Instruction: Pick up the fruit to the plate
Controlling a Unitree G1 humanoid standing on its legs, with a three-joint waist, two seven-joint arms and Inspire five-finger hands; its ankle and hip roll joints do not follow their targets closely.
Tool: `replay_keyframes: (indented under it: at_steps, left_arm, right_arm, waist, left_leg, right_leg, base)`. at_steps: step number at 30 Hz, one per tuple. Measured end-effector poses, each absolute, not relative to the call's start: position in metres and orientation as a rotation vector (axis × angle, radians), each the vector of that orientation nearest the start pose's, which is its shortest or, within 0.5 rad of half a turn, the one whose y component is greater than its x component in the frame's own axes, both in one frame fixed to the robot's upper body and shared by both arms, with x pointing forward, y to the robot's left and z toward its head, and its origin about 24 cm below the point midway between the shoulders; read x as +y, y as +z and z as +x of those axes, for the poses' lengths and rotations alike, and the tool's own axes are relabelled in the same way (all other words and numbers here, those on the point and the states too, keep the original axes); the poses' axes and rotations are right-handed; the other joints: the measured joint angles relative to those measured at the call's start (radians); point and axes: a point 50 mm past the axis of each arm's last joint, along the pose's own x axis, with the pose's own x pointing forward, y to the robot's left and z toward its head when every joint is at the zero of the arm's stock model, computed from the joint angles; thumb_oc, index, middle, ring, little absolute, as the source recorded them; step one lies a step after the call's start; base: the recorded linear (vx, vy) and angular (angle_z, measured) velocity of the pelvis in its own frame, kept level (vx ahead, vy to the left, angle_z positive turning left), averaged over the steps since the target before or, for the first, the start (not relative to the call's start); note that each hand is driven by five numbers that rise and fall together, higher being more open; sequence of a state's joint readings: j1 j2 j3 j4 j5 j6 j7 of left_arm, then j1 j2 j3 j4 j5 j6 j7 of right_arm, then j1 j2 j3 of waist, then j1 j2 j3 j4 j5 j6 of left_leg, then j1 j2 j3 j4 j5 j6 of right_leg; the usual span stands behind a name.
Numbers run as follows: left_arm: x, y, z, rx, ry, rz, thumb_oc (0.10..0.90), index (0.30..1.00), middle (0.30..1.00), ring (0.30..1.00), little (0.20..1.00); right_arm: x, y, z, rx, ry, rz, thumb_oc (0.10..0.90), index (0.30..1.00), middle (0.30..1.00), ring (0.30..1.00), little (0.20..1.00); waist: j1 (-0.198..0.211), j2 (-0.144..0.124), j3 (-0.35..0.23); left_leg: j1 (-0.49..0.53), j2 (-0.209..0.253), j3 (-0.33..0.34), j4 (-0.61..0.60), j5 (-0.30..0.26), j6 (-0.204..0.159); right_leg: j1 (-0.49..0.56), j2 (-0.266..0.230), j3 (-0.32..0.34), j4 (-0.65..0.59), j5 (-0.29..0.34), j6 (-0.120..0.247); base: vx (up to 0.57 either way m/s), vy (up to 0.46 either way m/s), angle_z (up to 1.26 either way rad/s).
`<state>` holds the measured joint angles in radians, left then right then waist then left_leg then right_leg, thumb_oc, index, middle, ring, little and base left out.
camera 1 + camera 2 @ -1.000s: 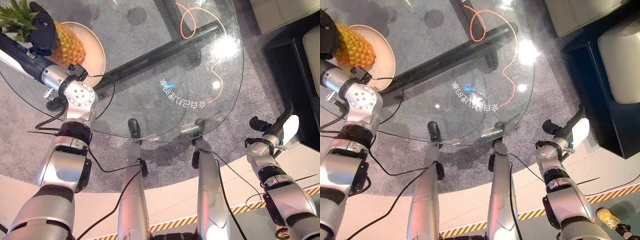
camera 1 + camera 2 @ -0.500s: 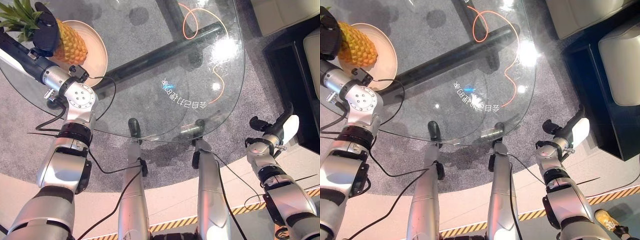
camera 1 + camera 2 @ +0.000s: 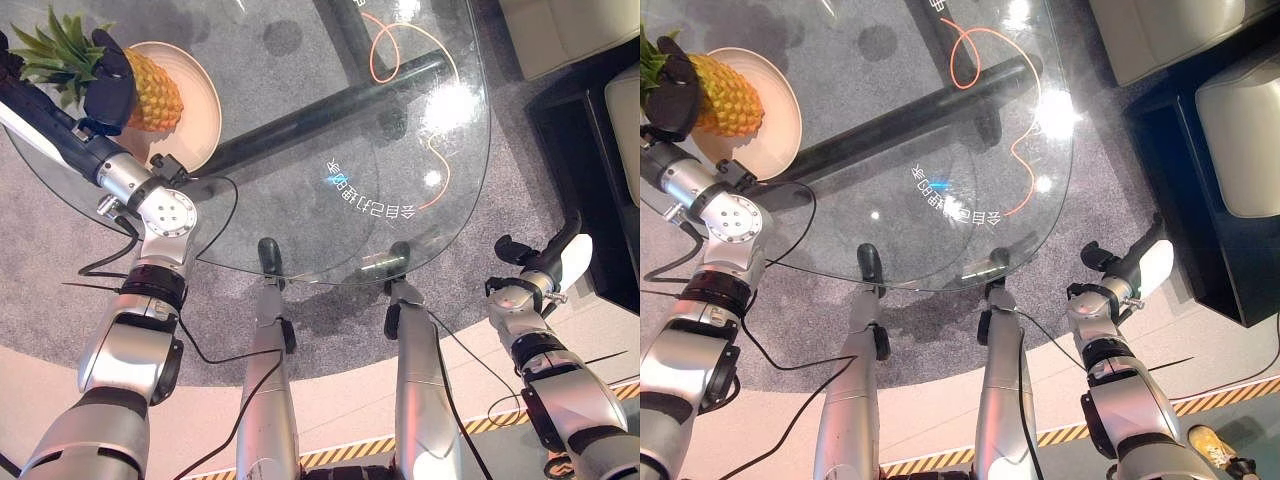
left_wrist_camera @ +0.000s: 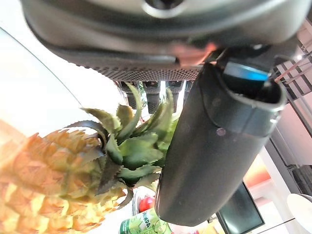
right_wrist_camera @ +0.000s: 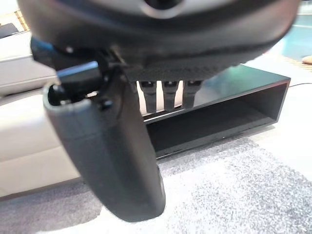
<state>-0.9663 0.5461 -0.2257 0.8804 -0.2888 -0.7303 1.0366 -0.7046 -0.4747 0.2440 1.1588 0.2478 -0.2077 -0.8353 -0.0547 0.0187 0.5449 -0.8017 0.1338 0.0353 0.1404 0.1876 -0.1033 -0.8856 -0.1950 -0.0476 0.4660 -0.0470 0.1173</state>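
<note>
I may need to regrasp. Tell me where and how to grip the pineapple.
Grip the pineapple round its neck, where the body narrows into the crown, coming from the robot's left. It lies on its side on the plate with the crown pointing left, so that end is nearest. The left hand is already open there. The leaves look spiky, so stay just below them.

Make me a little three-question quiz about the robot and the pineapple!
1. True or false: the pineapple lies on the plate.
2. Which robot hand is at the pineapple's leafy crown? A) left robot hand B) right robot hand
3. Fill in: the plate sits on a ____ table.

Key:
1. True. Its body lies over the plate, leaves sticking out past the rim.
2. A. The right robot hand hangs beside the table, holding nothing.
3. Glass.
</note>
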Motion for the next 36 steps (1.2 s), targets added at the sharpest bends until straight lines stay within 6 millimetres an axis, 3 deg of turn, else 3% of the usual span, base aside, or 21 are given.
replay_keyframes:
  at_steps: [21,25,28,30,36]
  left_arm:
    - [0.236,0.244,0.339,-1.031,0.782,-0.16,0.8,0.9,0.9,0.9,0.9]
    - [0.235,0.241,0.339,-0.996,0.671,-0.195,0.8,0.9,0.9,0.9,0.9]
    - [0.244,0.218,0.343,-0.845,0.638,-0.24,0.8,0.9,0.9,0.9,0.9]
    - [0.253,0.189,0.342,-0.716,0.642,-0.244,0.8,0.9,0.9,0.9,0.9]
    - [0.269,0.079,0.312,-0.283,0.576,-0.275,0.8,0.9,0.9,0.9,0.9]
  right_arm:
    - [-0.296,0.054,0.329,0.112,-0.95,-0.409,0.8,0.9,0.9,0.9,0.9]
    - [-0.295,0.044,0.324,0.142,-0.956,-0.386,0.8,0.9,0.9,0.9,0.9]
    - [-0.288,0.022,0.314,0.219,-0.933,-0.356,0.8,0.9,0.9,0.9,0.9]
    - [-0.283,-0.001,0.3,0.302,-0.902,-0.331,0.8,0.9,0.9,0.9,0.9]
    - [-0.297,-0.076,0.215,0.626,-0.843,-0.262,0.8,0.9,0.9,0.9,0.9]
  waist:
    - [0.028,0.0,0.0]
    - [0.036,0.001,0.0]
    - [0.035,0.002,0.001]
    - [0.034,0.003,0.0]
    - [0.057,0.032,-0.021]
  left_leg:
    - [0.081,-0.008,-0.017,-0.002,0.002,0.003]
    - [0.125,-0.008,-0.018,-0.007,0.002,0.002]
    - [0.205,-0.006,-0.018,-0.025,-0.001,0.002]
    - [0.294,-0.005,-0.016,-0.059,-0.002,0.002]
    - [0.584,-0.009,-0.019,-0.162,-0.023,0.018]
  right_leg:
    - [0.096,-0.011,-0.023,-0.003,-0.004,-0.001]
    - [0.141,-0.011,-0.024,-0.005,-0.009,-0.002]
    - [0.223,-0.01,-0.029,-0.023,-0.014,0.001]
    - [0.314,-0.009,-0.036,-0.059,-0.017,0.005]
    - [0.673,-0.012,-0.086,-0.266,0.007,0.031]
  base:
    - [-0.01,-0.006,0.02]
    - [0.01,-0.044,0.02]
    - [0.06,-0.061,0.02]
    - [0.1,-0.035,0.02]
    - [0.18,-0.021,0.12]
